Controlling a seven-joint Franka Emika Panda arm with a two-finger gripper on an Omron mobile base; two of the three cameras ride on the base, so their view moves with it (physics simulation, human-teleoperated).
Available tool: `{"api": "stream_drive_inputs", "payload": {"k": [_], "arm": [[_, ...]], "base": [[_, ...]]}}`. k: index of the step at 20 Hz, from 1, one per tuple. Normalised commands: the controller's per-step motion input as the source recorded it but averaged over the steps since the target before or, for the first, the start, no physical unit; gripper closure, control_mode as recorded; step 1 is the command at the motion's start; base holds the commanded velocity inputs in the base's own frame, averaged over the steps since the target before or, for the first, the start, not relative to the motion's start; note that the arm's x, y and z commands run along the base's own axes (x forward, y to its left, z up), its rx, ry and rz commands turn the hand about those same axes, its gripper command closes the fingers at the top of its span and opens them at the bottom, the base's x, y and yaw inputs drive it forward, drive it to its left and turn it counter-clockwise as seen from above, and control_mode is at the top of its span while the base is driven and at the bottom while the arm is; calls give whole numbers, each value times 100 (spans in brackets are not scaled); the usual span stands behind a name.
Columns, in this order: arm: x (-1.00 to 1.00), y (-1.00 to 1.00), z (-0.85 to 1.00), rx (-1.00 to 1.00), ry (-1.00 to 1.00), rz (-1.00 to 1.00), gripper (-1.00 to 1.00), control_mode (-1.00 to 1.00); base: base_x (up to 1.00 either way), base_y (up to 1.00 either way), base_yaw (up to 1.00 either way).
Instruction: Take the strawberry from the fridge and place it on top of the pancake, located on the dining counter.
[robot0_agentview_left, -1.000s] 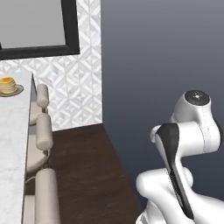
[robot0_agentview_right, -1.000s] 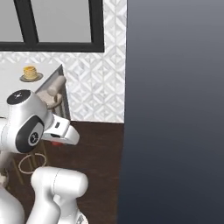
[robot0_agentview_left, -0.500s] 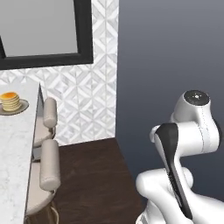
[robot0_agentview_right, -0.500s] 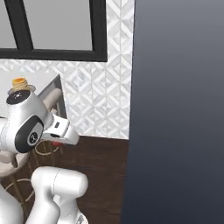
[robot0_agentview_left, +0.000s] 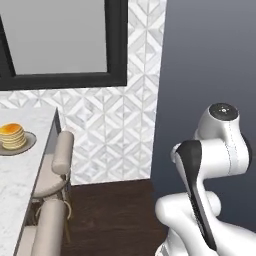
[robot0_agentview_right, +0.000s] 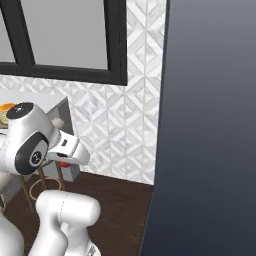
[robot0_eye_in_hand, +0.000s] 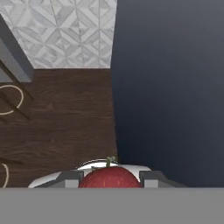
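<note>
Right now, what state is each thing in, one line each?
claw: shut on the strawberry.
strawberry: held between the fingertips, off any surface.
pancake: stacked on its plate, nothing on top yet.
dining counter: carries the plate near its far end.
fridge: out of view.

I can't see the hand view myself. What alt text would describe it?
A red strawberry sits between the tool's two grey fingertips at the bottom of the picture, apparently gripped. Beyond it lies dark wooden floor, with a dark grey wall on the right and a patterned pale tiled wall at the top.
</note>
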Motion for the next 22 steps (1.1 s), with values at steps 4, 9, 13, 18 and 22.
{"api": "stream_drive_inputs", "payload": {"k": [4,9,13,18,22], "arm": [[0,0,0,0,0,0,100,100],[0,0,0,0,0,0,100,100],[0,0,0,0,0,0,100,100],[0,0,0,0,0,0,100,100],[0,0,0,0,0,0,100,100]], "base": [[88,-63,67],[57,-30,67],[45,-28,60],[48,-39,70],[34,-53,75]]}}
